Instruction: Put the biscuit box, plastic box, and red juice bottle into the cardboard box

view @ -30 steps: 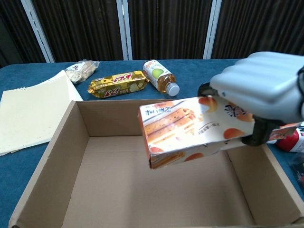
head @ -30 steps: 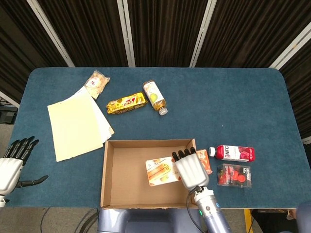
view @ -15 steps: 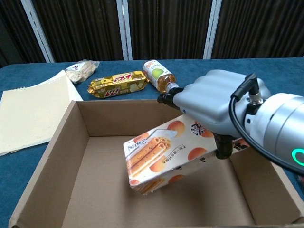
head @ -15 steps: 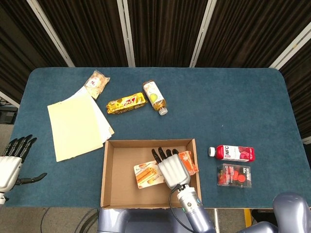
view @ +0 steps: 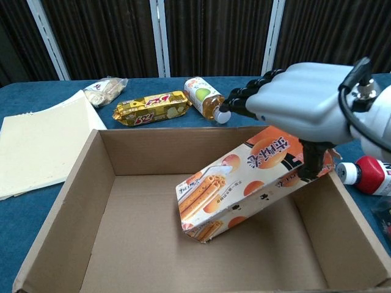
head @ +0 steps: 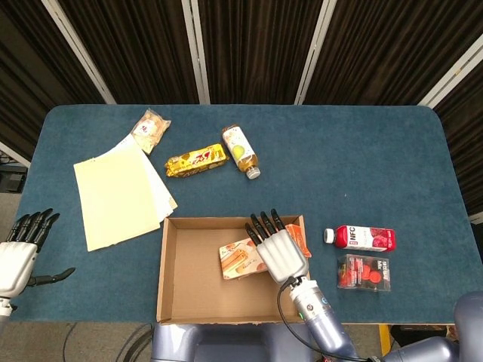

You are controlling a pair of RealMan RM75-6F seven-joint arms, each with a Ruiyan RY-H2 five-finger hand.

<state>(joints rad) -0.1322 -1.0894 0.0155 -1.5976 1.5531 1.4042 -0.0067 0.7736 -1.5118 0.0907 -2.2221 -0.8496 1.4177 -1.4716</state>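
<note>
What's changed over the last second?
The right hand let the biscuit box tip down inside the cardboard box; its low end now rests on the floor, and the fingers have spread above it. Juice bottle, plastic box and left hand stayed put.

Orange-and-cream biscuit box (view: 244, 186), red juice bottle (head: 364, 238), brown cardboard box (head: 181, 302), seemingly red-filled plastic box (head: 363, 272)

Both hands, right (view: 299, 113) and left (head: 16, 256), pair pale grey shells with black fingers (view: 244, 101); a black cable (view: 343, 119) loops along the silver right wrist (head: 313, 309).
</note>
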